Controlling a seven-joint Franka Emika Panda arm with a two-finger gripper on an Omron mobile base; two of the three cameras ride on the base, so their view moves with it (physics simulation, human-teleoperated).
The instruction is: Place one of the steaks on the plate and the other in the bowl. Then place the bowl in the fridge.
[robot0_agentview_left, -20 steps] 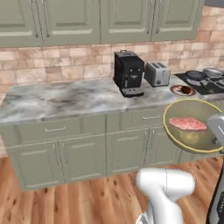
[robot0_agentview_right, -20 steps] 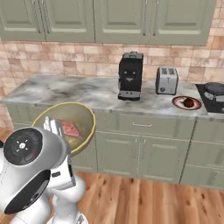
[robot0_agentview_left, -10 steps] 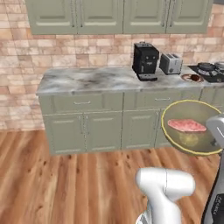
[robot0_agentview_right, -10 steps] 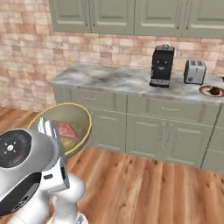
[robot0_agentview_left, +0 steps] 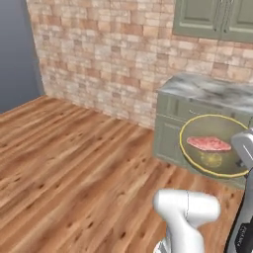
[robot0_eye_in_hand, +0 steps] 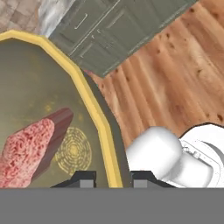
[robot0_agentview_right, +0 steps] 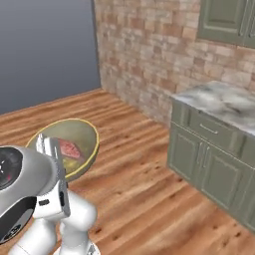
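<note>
My hand (robot0_eye_in_hand: 113, 178) grips the rim of the bowl (robot0_agentview_left: 216, 146), one finger on each side. The pink steak (robot0_agentview_left: 208, 143) lies inside it. Green cupboards (robot0_agentview_right: 209, 162) with a stone table (robot0_agentview_right: 226, 102) top stand close, beside a brick wall (robot0_agentview_left: 99, 59) and wood floor (robot0_agentview_left: 64, 163).

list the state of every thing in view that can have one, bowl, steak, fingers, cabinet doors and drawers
bowl: carried in the air above the wood floor, gripped by its rim, tipped toward the camera
steak: pale pink, lying flat inside the bowl
fingers: closed on the bowl's yellow rim, one each side
cabinet doors: shut
drawers: shut
</note>
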